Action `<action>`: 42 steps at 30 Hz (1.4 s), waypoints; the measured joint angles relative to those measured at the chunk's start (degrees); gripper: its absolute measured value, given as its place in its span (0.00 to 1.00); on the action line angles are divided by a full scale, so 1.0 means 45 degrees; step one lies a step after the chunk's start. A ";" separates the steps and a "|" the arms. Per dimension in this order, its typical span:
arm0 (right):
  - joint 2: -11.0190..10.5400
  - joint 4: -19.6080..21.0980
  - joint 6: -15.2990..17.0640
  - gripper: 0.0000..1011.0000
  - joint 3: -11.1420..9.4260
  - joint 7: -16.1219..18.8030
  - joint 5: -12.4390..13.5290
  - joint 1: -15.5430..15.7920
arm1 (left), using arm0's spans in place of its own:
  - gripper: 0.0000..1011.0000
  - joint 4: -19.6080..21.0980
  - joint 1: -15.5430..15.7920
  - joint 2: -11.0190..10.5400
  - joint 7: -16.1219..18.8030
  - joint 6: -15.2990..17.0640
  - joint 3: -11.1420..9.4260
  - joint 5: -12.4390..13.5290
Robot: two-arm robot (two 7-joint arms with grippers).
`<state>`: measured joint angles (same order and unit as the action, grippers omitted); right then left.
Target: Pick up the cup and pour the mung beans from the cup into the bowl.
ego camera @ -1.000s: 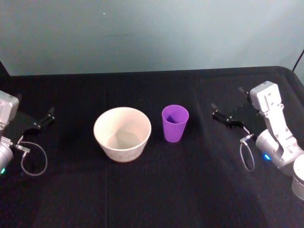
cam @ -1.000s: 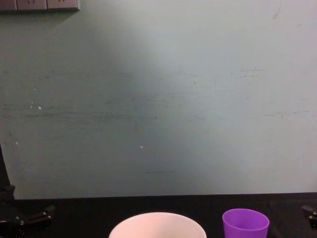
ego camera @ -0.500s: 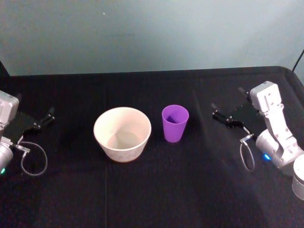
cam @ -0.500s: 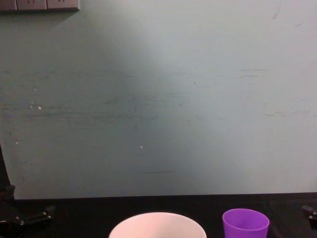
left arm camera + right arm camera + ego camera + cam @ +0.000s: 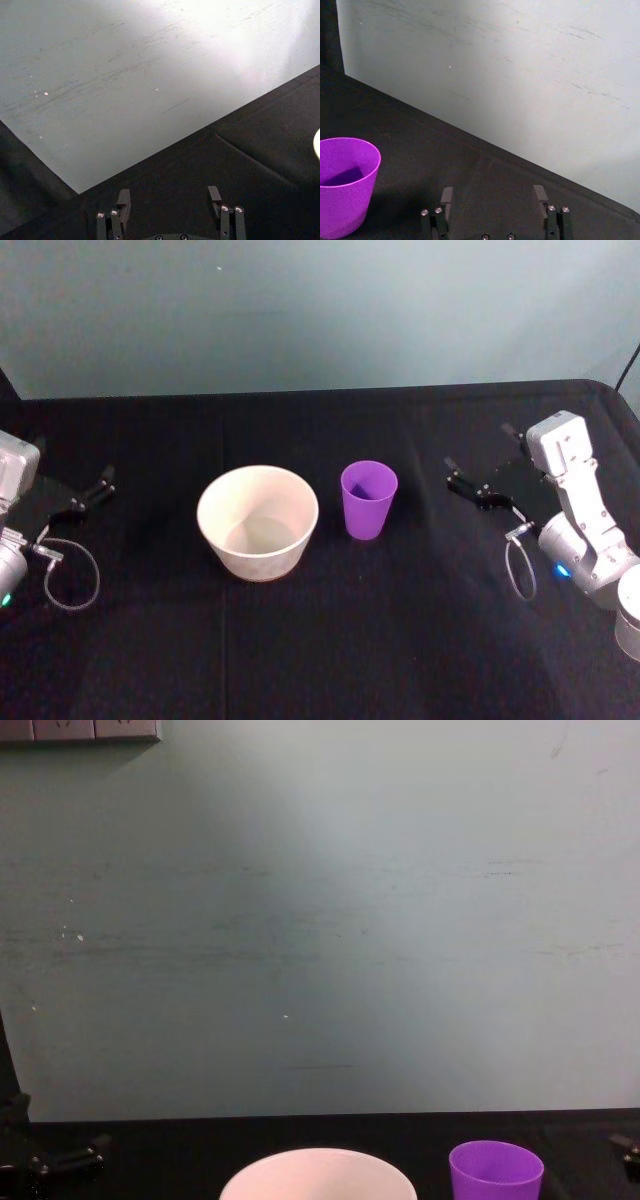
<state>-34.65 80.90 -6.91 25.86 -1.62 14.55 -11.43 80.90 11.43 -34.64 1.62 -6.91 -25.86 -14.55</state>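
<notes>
Cup (image 5: 368,498) beside bowl (image 5: 258,521), left end effector (image 5: 91,492), right end effector (image 5: 478,450) both spread near edges

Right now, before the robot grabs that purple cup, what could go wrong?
The cup is narrow-based and stands close beside the bowl, so the open right gripper, coming from the side, might tip it or shove it against the bowl. Gripped off-centre, it might slip while tilting. The left gripper is parked far left.
</notes>
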 joint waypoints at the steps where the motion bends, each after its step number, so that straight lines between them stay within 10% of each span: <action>1: 0.0000 -0.0001 0.0000 0.99 0.0000 -0.0001 0.0000 0.0000 | 0.99 0.0000 0.0000 -0.0001 0.0000 0.0000 0.0001 -0.0001; 18: 0.0000 0.0001 0.0000 0.99 0.0000 0.0000 0.0000 0.0000 | 0.99 0.0000 0.0000 -0.0001 0.0000 0.0000 0.0001 0.0000; 28: -0.0501 0.0791 -0.0537 0.99 -0.0788 0.0371 0.0289 0.0876 | 0.99 0.0000 0.0000 -0.0001 0.0000 0.0000 0.0000 0.0000; 42: -0.1492 0.1606 -0.1638 0.99 -0.1981 0.3909 0.3294 0.2795 | 0.99 0.0000 0.0000 -0.0001 0.0000 0.0000 0.0000 0.0000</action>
<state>-41.36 88.13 -14.28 16.95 15.97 29.37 1.14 80.90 11.43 -34.65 1.62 -6.90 -25.86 -14.55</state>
